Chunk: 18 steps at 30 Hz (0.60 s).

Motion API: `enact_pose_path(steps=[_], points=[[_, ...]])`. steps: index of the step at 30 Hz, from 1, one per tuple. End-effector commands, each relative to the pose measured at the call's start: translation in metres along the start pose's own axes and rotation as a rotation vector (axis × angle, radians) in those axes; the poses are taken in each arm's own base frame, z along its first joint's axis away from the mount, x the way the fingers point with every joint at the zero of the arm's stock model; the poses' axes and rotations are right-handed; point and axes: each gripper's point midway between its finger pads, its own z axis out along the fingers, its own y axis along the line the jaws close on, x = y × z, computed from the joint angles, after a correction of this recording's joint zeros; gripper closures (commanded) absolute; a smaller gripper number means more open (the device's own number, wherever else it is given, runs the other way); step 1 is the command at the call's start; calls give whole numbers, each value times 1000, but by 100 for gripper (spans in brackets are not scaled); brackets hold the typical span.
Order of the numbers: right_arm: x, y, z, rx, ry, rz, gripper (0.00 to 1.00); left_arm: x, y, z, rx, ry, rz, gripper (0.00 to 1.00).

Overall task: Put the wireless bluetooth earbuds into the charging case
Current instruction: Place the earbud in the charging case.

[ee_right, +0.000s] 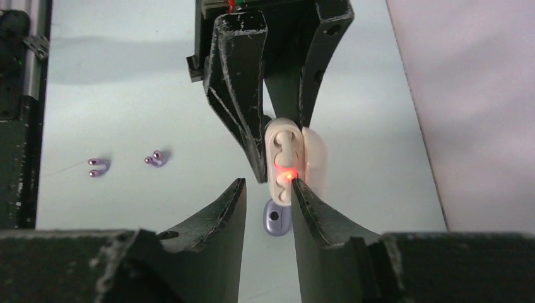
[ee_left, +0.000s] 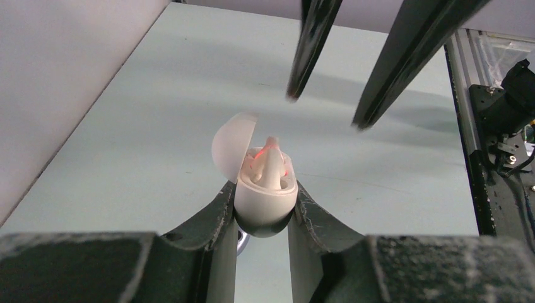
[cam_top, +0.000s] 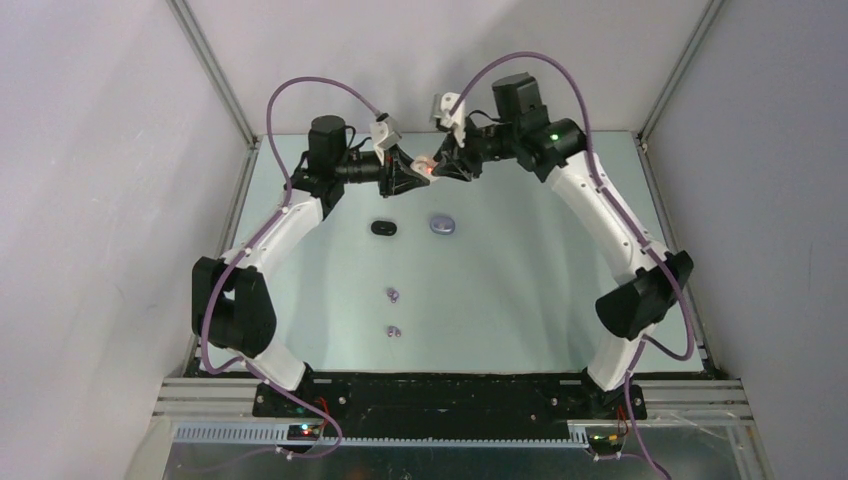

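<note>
My left tool (ee_left: 264, 187) is clamped on the lower end of the white charging case (ee_left: 265, 205). The lid (ee_left: 230, 148) is flipped open, and the case is held in the air over the middle of the bench's far edge. The right tool (ee_right: 267, 184) has its fingers apart, tips a short way off the case's rim. From the right wrist view one fingertip looks like it's touching the case, but the left wrist view shows a gap. A white-pink earbud (ee_left: 272, 165) sits in the case with its stem poking up, so I'd guess it isn't fully seated.

What worries me: if I bring the right tool back in crooked, that finger drags the rim. That could twist the case in the grip or flick the bud out onto the bench (cam_top: 520, 300). Shutting the lid on a proud stem would jam too.

The lavender earbuds (cam_top: 393, 294) lie toward the near edge, with the lavender case (cam_top: 441, 225) and black case (cam_top: 384, 228) mid-bench.
</note>
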Motion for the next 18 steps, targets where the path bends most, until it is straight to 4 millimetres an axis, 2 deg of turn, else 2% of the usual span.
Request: enact_pose_path(steps=[1, 4, 6, 8, 9, 11, 13, 18], points=[[-42, 11, -39, -3, -133, -24, 62, -25, 3, -1, -6, -49, 56, 100], [-38, 3, -44, 36, -140, -28, 59, -25, 3, -1, -5, -49, 53, 100], [-30, -6, -45, 63, -144, -4, 51, -24, 2, -1, -4, -49, 52, 100], [-20, -13, -44, 76, -147, 19, 40, -24, 1, -1, -4, -49, 54, 100], [-13, -14, -40, 69, -140, 37, 32, -25, 1, -1, -5, -50, 57, 100], [-4, -18, -35, 63, -133, 51, 24, -26, 1, -2, -6, -51, 60, 100], [2, -19, -29, 42, -133, 66, 19, -26, 0, -2, -4, -51, 64, 100], [14, -15, -12, -13, -126, 69, 17, -26, -2, -3, -4, -49, 64, 100]])
